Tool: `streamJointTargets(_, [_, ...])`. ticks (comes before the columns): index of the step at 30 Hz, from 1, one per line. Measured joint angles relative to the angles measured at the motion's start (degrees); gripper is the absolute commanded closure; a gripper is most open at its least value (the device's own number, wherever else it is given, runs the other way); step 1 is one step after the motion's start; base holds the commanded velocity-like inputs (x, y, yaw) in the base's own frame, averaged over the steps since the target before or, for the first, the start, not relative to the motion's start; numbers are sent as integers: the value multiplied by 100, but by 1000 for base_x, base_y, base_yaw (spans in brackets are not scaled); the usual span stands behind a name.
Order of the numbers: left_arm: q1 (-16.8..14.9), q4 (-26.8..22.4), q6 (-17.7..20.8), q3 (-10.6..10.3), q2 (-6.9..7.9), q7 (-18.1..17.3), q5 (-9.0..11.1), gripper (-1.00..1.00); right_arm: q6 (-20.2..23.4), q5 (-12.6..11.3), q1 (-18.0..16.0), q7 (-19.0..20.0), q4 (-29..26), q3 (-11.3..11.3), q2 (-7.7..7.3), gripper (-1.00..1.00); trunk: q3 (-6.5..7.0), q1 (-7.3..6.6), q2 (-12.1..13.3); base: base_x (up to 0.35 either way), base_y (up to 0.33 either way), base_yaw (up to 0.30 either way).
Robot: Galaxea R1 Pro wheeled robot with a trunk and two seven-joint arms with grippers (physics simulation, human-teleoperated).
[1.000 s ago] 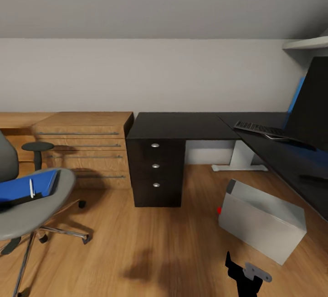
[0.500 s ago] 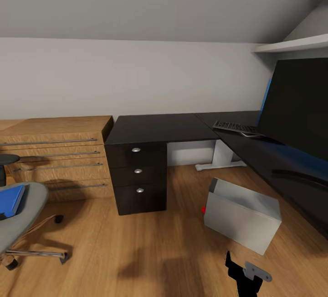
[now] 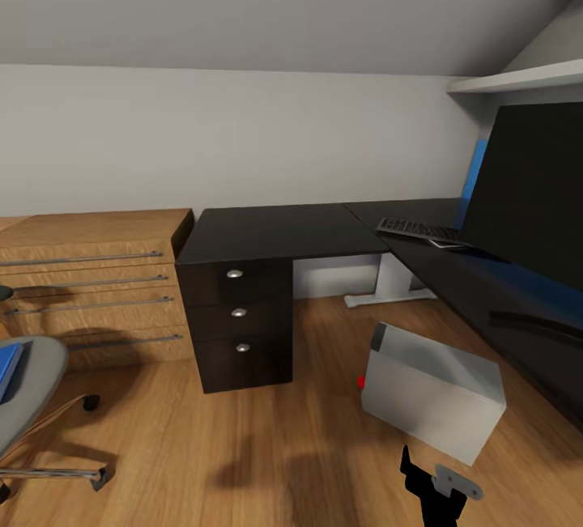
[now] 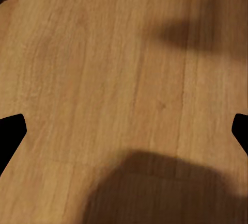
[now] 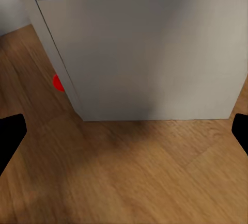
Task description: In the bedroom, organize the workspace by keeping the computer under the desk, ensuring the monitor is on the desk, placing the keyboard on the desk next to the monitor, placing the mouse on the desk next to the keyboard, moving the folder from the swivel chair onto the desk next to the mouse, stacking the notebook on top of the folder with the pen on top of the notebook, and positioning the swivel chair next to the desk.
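Note:
The black L-shaped desk point(image 3: 279, 229) stands against the wall with its drawer unit point(image 3: 236, 319) at the near left. On its right wing are the monitor point(image 3: 534, 179) and, beside it, the keyboard point(image 3: 415, 229). The grey computer point(image 3: 433, 391) point(image 5: 144, 48) sits on the floor in front of the desk, red dot facing left. The swivel chair point(image 3: 32, 373) is cut by the left edge, with a blue flat item point(image 3: 6, 369) on its seat. Mouse and pen are out of view. My right gripper point(image 3: 437, 485) point(image 5: 124, 133) hangs open facing the computer. My left gripper point(image 4: 124, 131) is open over bare floor.
A low light-wood cabinet point(image 3: 89, 268) with long handles stands left of the desk. A white shelf point(image 3: 518, 78) juts out above the monitor. The desk's white leg point(image 3: 393, 284) stands behind the computer. Wood floor point(image 3: 267, 446) stretches between chair and computer.
The camera has swung to the right: the chair has slid almost off the left edge, taking the pen out of view, and more of the monitor shows. The grippers look unchanged.

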Motion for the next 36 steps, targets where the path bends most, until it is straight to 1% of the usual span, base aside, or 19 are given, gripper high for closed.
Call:
streamJointTargets(8, [-2, -113, -3, 0, 0, 2, 0, -100, 0, -4, 0, -5, 0, -5, -4, -100, 0, 0, 0, 4, 0, 0])
streamJointTargets(10, [1, -153, -29, 1, -5, 4, 0, -100, -3, -5, 0, -7, 0, -4, -1, -100, -35, 43, -79, 0, 0, 0])
streamJointTargets(14, [3, -256, -411, -11, -8, 9, 0, -100, -8, -7, 0, -11, -3, -4, -2, -100, -107, 131, -239, 0, 0, 0])
streamJointTargets(15, [4, -262, -454, -19, -7, 10, 0, -100, -8, -8, 0, -12, -4, -5, -3, -100, -125, 153, -279, 0, 0, 0])
streamJointTargets(16, [1, -299, -545, -59, -3, 10, -1, -100, -9, -8, 0, -14, -10, -8, -7, -100, -143, 175, -320, 0, 0, 0])
streamJointTargets(17, [3, -903, -127, -181, -136, 4, -11, -100, -2, -11, -3, -39, -77, 0, -12, -100, -160, 197, -360, 0, 0, 0])
streamJointTargets(19, [7, -1304, 398, -215, -268, -4, -3, -100, 14, -33, -7, -53, -214, -5, -15, -100, -196, 241, -440, 0, 0, 0])
streamJointTargets(22, [11, -1592, 783, -229, -332, -7, -5, -100, 51, -45, -10, -58, -411, -9, -11, -100, -250, 307, -560, 0, 0, 0])
streamJointTargets(23, [-14, -2146, 1272, -316, -394, -21, -11, -100, 337, -38, -18, -86, -876, 6, -4, -100, -267, 328, -601, 0, 0, 0])
streamJointTargets(26, [-77, -2511, 1499, -391, -407, -15, -5, -100, 676, -68, -25, -151, -1102, -14, -2, -100, -322, 395, -721, 0, 0, 0])
streamJointTargets(27, [-131, -2729, 1668, -423, -410, -14, -2, -100, 941, -59, -39, -214, -1195, -13, -3, -100, -340, 417, -761, 0, 0, 0])
streamJointTargets(29, [-177, -2947, 1869, -443, -421, -15, 3, -100, 1219, -53, -69, -265, -1263, -14, -4, -100, -375, 461, -841, 0, 0, 0])
streamJointTargets(30, [-221, -3125, 2070, -456, -444, -16, 4, -100, 1460, -45, -137, -297, -1304, -12, -4, -100, -393, 483, -881, 0, 0, 0])
streamJointTargets(31, [-247, -3207, 2172, -460, -458, -16, 7, -100, 1568, -45, -189, -309, -1320, -13, -5, -100, -411, 505, -921, 0, 0, 0])
streamJointTargets(33, [-313, -3345, 2351, -467, -488, -23, 16, -100, 1735, -40, -318, -329, -1336, -13, -2, -100, -447, 549, -1001, 0, 0, 0])
streamJointTargets(34, [-380, -3466, 2504, -474, -493, -29, 33, -100, 1850, -36, -456, -342, -1346, -8, 4, -100, -464, 571, -1041, 0, 0, 0])
streamJointTargets(36, [-439, -3601, 2648, -480, -493, -34, 75, -100, 1932, -44, -586, -354, -1352, -15, 10, -100, -501, 615, -1121, 0, 0, 0])
